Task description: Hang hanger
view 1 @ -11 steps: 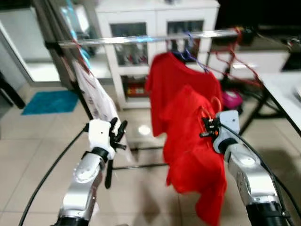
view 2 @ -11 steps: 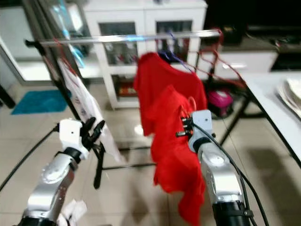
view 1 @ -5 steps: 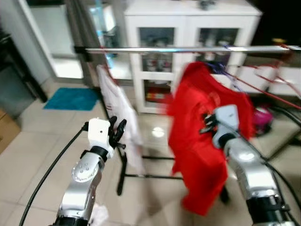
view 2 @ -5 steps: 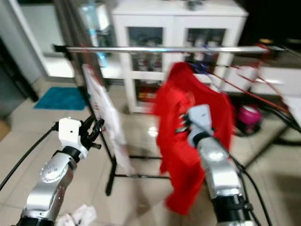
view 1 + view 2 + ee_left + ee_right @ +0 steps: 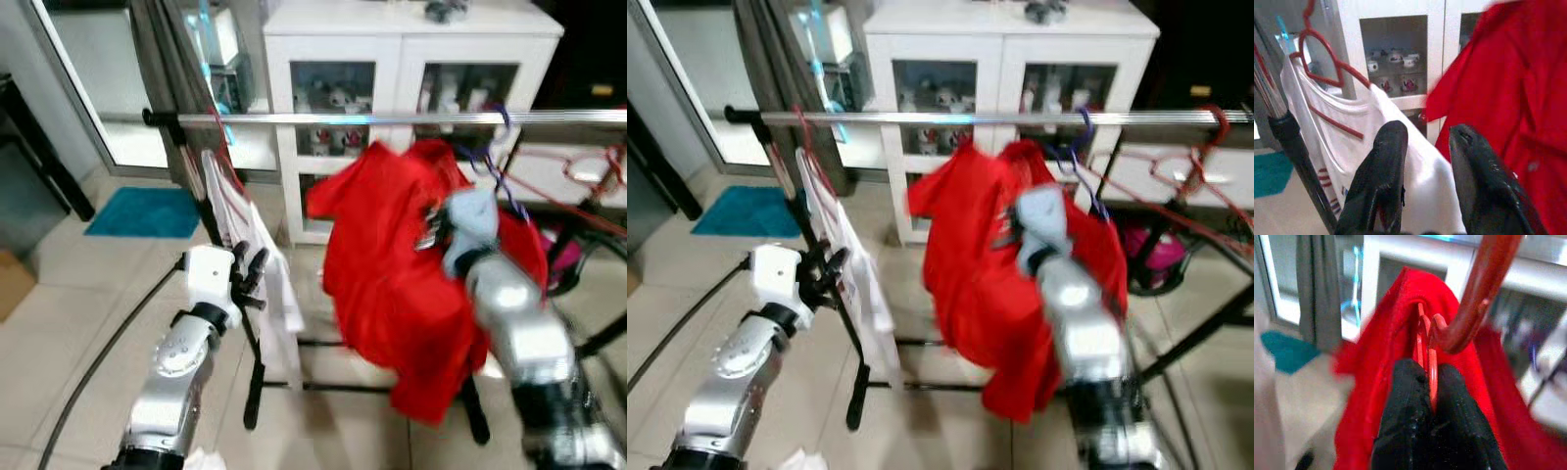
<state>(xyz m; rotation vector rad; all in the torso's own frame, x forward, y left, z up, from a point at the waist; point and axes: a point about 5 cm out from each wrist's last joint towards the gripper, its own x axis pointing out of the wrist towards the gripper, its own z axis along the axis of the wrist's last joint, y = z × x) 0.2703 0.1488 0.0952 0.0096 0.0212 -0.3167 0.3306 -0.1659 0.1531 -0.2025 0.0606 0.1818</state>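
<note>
— Where is the red hanger (image 5: 1469, 308) at this moment?

— Pinched at its neck by the closed fingers of the right gripper (image 5: 1429, 404), with the red shirt (image 5: 392, 284) draped on it. It hangs just below the silver rail (image 5: 392, 118), at about 3 o'clock in the head view.

— And the left gripper (image 5: 1425, 161)?

— At 9 o'clock, fingers apart and holding nothing, pointing towards the white shirt (image 5: 250, 230) already hung on the rail.

— How should the hanging go?

— I'd raise the hook above the rail, keep its opening facing the bar, then lower until it seats before letting go. Aim for the free stretch between the white shirt and the purple hanger (image 5: 500, 162), so the cloth doesn't snag.
</note>
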